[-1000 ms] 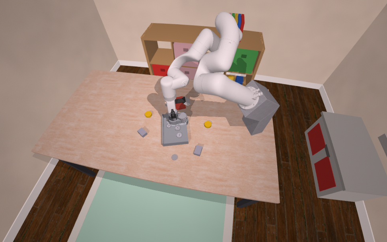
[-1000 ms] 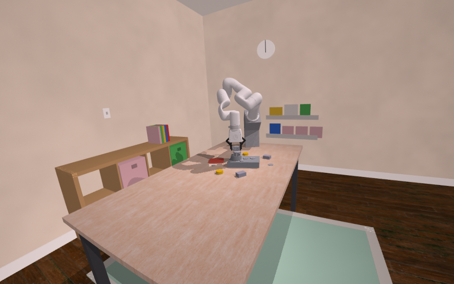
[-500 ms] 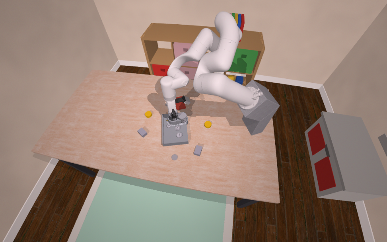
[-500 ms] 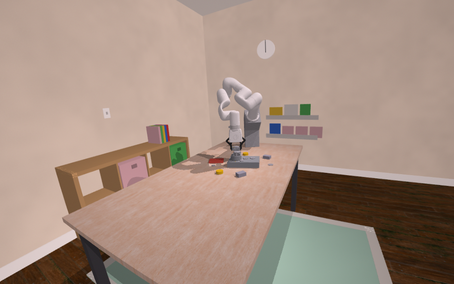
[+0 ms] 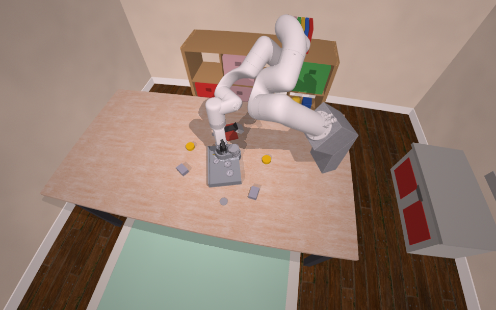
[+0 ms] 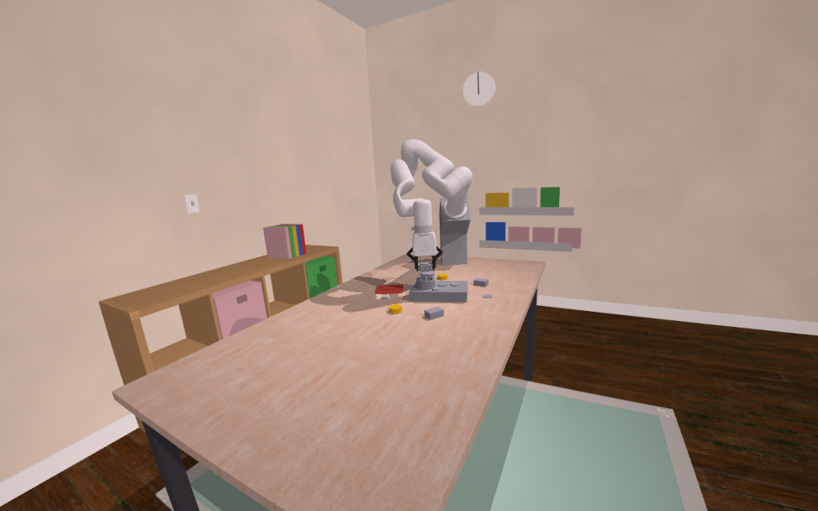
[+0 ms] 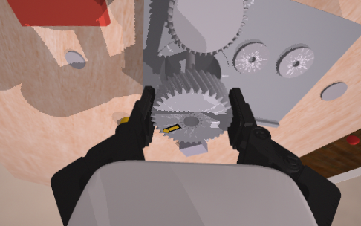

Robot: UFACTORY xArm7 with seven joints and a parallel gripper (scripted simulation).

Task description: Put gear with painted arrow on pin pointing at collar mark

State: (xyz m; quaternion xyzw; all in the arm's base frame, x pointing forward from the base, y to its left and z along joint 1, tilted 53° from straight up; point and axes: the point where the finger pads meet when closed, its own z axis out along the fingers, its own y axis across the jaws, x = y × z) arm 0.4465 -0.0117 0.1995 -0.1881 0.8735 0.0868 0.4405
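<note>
Timing case (image 5: 225,179) (image 6: 450,296) (image 7: 262,93) sits below, loose, so easy pressure! Gripper (image 5: 223,148) (image 6: 425,266) (image 7: 191,99) clamped on the helical gear (image 6: 425,268) (image 7: 203,130), held over the case's pin end; engagement can't be told. Looks rigid, moderately heavy: opposite rim flanks are the grip, teeth possibly slippery, painted arrow (image 7: 171,128) uncovered!

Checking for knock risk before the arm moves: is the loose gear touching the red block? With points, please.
Apart. The wrist view shows tabletop and case between the gear (image 7: 193,104) and the red block (image 7: 58,13).
</note>
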